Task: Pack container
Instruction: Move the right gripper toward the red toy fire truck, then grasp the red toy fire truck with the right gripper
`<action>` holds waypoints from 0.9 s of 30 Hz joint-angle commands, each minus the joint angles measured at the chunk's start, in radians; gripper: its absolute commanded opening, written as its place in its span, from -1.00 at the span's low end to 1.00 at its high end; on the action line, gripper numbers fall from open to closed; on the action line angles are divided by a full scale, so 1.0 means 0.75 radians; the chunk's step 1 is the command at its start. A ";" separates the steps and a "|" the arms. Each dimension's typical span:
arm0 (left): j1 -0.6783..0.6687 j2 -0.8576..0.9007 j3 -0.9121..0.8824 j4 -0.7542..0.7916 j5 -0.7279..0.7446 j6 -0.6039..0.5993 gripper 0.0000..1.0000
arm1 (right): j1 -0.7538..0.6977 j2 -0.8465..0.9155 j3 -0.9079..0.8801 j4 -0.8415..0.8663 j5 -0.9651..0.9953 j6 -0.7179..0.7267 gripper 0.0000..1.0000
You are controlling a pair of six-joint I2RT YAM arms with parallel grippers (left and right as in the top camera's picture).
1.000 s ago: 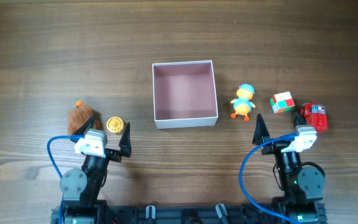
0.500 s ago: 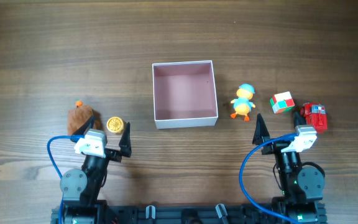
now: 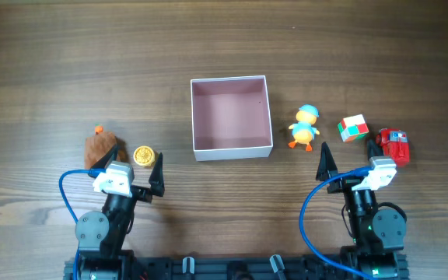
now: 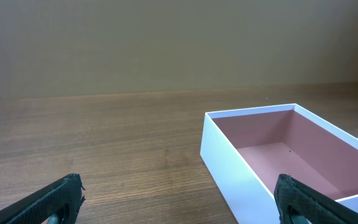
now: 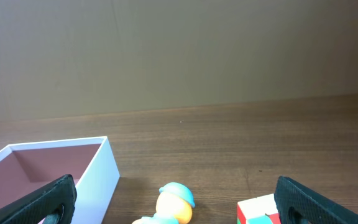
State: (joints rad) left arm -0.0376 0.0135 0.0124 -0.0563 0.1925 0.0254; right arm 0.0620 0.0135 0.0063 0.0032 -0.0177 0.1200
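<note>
My left gripper [image 4: 178,186]: wide apart, released.
My right gripper [image 5: 174,185]: likewise released.
Container [image 3: 232,150]: ahead, between both.
Duck toy [image 3: 305,127]: near its right wall.

Toy duck [image 3: 305,127], colored cube [image 3: 353,127], wooden table [image 3: 92,62]

Wood, card, plastic and plush, mostly matt.
Table [image 3: 53,62]: brown wood grain, smooth, low sheen. Box [image 3: 233,151]: thin white walls, look like card, matt; inside dusty pink, even and matt. Duck [image 3: 305,127], cube [image 3: 353,128] and red toy [image 3: 396,145]: look like plastic, slight gloss. Brown toy [image 3: 102,148]: fuzzy, cloth-like. Small gold disc [image 3: 144,155]: faint shine, material unclear.
</note>
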 commanded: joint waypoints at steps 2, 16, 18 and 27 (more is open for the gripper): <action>-0.006 -0.014 -0.009 0.000 0.026 0.021 1.00 | 0.006 0.001 -0.001 0.005 0.023 0.024 1.00; -0.006 0.012 0.050 -0.025 0.022 -0.336 1.00 | 0.006 0.297 0.096 -0.079 -0.153 0.263 0.99; -0.006 0.082 0.171 -0.122 0.021 -0.335 1.00 | 0.006 0.469 0.254 -0.185 -0.159 0.263 1.00; -0.005 0.890 1.061 -0.842 -0.009 -0.328 0.99 | 0.001 1.193 1.305 -1.216 -0.152 0.065 0.99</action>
State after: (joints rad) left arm -0.0376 0.4858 0.5842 -0.5388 0.1909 -0.2131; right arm 0.0620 0.7879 0.7799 -0.7662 -0.1276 0.2539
